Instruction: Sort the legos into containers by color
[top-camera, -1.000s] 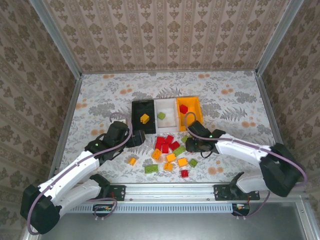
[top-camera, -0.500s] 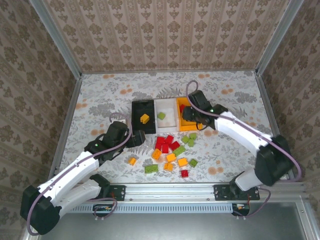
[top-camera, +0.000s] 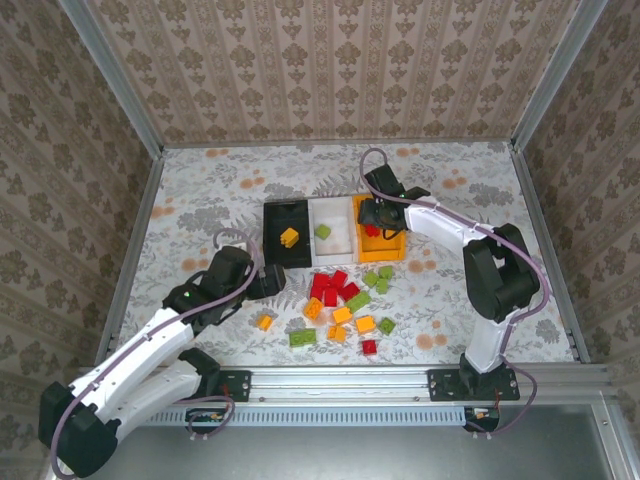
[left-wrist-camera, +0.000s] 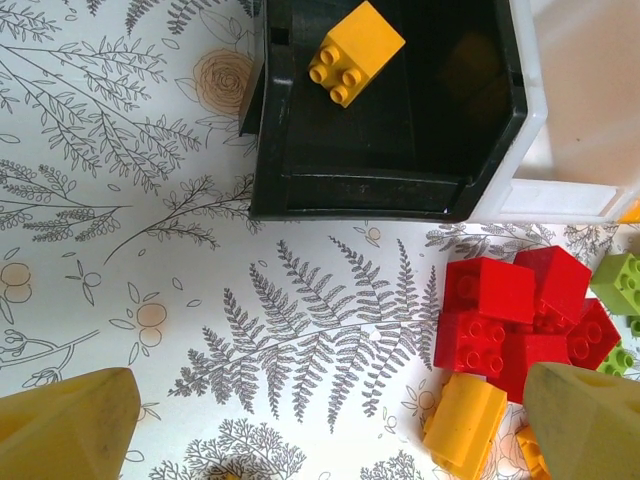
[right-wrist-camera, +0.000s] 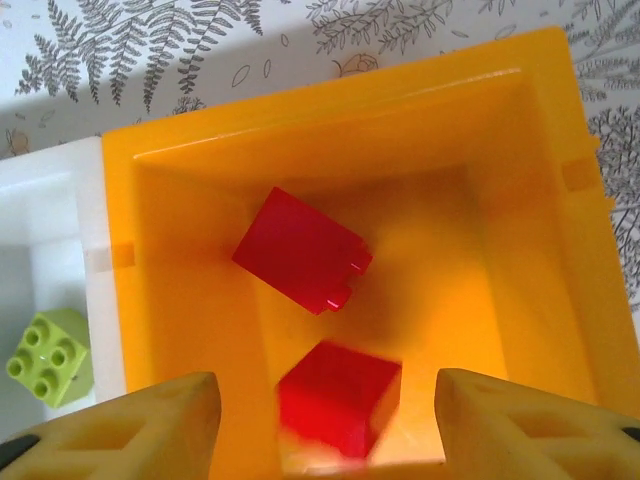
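Upper centre, the right gripper (top-camera: 374, 218) is released over the orange bin (top-camera: 392, 252) — two red bricks (right-wrist-camera: 302, 250) inside. The left gripper (left-wrist-camera: 328, 420) gapes empty (most legos (top-camera: 330, 290) unsorted).

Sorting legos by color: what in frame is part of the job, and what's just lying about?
Part of the job: black bin, white bin, orange bin; loose bricks on the table; yellow brick in the black bin, green brick in the white, two red bricks in the orange.
Just there: flowered table cover, patterned walls, metal rail at the near edge.
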